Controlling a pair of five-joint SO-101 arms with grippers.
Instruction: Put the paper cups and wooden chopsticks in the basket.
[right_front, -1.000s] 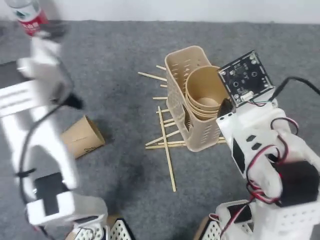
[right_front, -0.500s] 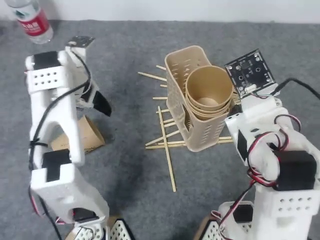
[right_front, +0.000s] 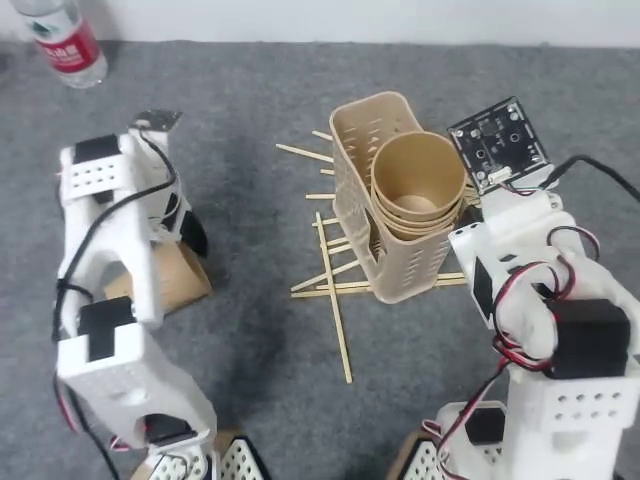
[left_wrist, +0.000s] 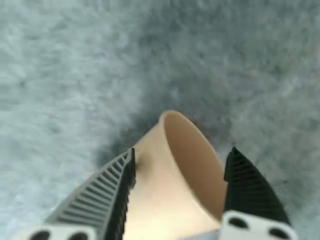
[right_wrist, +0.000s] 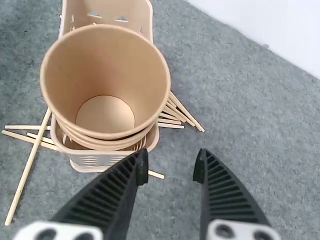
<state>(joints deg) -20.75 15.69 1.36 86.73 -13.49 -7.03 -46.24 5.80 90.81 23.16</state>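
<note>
Mid-step on the loose paper cup (right_front: 172, 283), on its side at the left of the tabletop (right_front: 250, 90) — straddled at its open end by the left hand (left_wrist: 182, 155), spread wide, nothing gripped yet. Calls next, probably, for closing, lifting and carrying right to the basket (right_front: 362, 128), onto the stacked cups (right_front: 418, 175). Nothing in the right hand (right_wrist: 170, 161), parted, just right of the basket. Then on to the chopsticks (right_front: 336, 310) scattered about the basket's foot. Far left, a red label on the bottle (right_front: 66, 42) — print too small to read.
</note>
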